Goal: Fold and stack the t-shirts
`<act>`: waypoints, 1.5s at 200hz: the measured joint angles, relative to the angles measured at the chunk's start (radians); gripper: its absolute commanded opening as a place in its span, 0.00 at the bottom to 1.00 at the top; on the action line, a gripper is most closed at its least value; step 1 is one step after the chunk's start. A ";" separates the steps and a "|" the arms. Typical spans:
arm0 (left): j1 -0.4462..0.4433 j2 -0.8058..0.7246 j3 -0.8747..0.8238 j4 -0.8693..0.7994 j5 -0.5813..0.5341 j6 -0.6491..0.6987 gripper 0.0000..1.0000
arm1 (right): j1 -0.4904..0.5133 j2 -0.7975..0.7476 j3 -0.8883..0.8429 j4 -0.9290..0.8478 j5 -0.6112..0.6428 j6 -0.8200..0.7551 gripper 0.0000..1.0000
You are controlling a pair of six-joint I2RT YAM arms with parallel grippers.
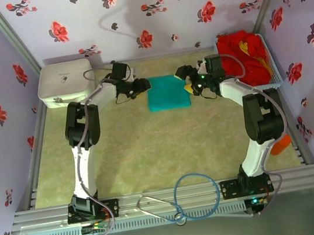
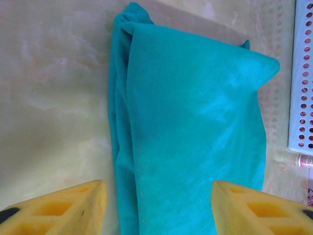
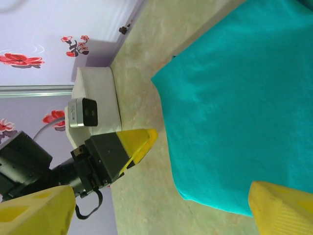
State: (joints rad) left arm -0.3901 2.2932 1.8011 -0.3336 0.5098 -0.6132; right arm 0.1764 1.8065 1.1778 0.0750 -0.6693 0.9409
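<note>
Folded teal t-shirt [image 2: 195, 137] on the beige surface [image 2: 54, 98], the left end effector [image 2: 159, 208] over its near end with jaws partly open, a perforated white basket [image 2: 303, 73] alongside.

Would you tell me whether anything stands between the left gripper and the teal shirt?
Nothing visible does. The left gripper hangs with its jaws open right over one end of the teal shirt, and bare table and a white basket lie beside it.
</note>
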 measured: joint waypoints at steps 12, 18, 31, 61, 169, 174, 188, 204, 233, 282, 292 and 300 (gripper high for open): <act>-0.004 0.031 0.037 -0.020 0.001 0.001 0.56 | 0.000 -0.001 -0.006 -0.006 0.000 -0.002 0.92; -0.007 0.044 0.051 -0.027 0.001 0.002 0.55 | 0.000 -0.002 -0.008 -0.007 0.000 -0.004 0.92; -0.013 0.068 0.079 -0.053 0.001 0.005 0.55 | 0.000 -0.006 -0.011 -0.013 0.003 -0.008 0.92; -0.030 0.109 0.129 -0.098 0.000 0.017 0.55 | 0.000 -0.010 -0.013 -0.020 0.004 -0.018 0.92; -0.042 0.183 0.269 -0.235 0.033 0.024 0.52 | -0.008 -0.010 -0.036 -0.021 0.003 -0.018 0.92; -0.042 0.187 0.277 -0.243 0.034 0.026 0.52 | -0.009 -0.010 -0.037 -0.021 0.003 -0.018 0.92; -0.042 0.195 0.293 -0.263 0.034 0.031 0.50 | -0.011 -0.010 -0.040 -0.020 0.003 -0.018 0.92; -0.042 0.197 0.298 -0.276 0.034 0.035 0.47 | -0.013 -0.010 -0.045 -0.020 0.003 -0.017 0.91; -0.042 0.198 0.301 -0.301 0.034 0.048 0.38 | -0.013 -0.010 -0.051 -0.020 0.003 -0.017 0.91; -0.043 0.198 0.312 -0.357 0.021 0.097 0.17 | -0.024 -0.013 -0.061 -0.020 0.003 -0.017 0.91; -0.043 0.198 0.312 -0.368 0.014 0.104 0.11 | -0.026 -0.018 -0.066 -0.020 0.003 -0.017 0.91; -0.044 0.197 0.312 -0.377 0.010 0.115 0.05 | -0.027 -0.019 -0.068 -0.020 0.003 -0.017 0.91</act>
State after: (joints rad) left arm -0.4339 2.4905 2.1136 -0.7101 0.5194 -0.4980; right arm 0.1490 1.7870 1.1095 0.0551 -0.6659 0.9237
